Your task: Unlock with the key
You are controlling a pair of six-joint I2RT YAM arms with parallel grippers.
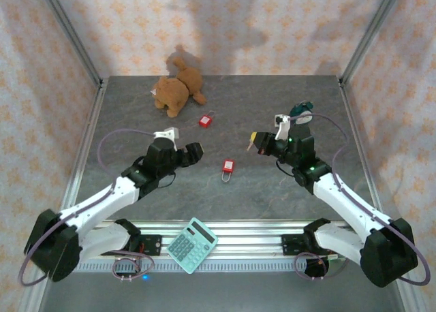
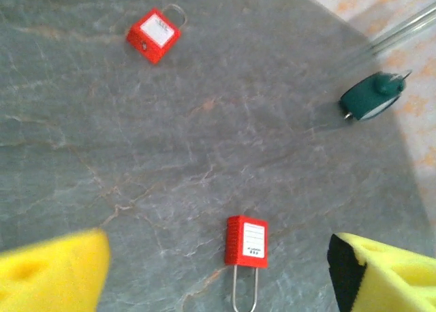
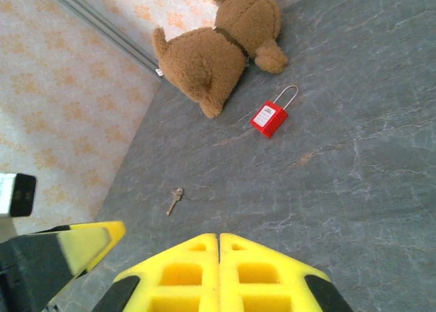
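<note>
The left claw [image 1: 196,151] hangs released over mid-surface, its yellow pads [image 2: 48,271] spread wide and gripping nothing. A red padlock [image 2: 246,242] lies flat just ahead between them, shackle toward the near edge. The right claw [image 3: 218,244] is clenched, its pads pressed together on nothing, over the right half of the surface. A second padlock [image 1: 205,120] lies farther back, near a bear [image 1: 178,90] slumped by the far edge. The key [image 3: 175,200] rests flat and alone (small, bronze-coloured) close to a walled edge, well apart from both locks and both claws. A green gadget [image 1: 300,110] sits toward the far right corner, and a calculator [image 1: 192,244] lies on the near rail.
</note>
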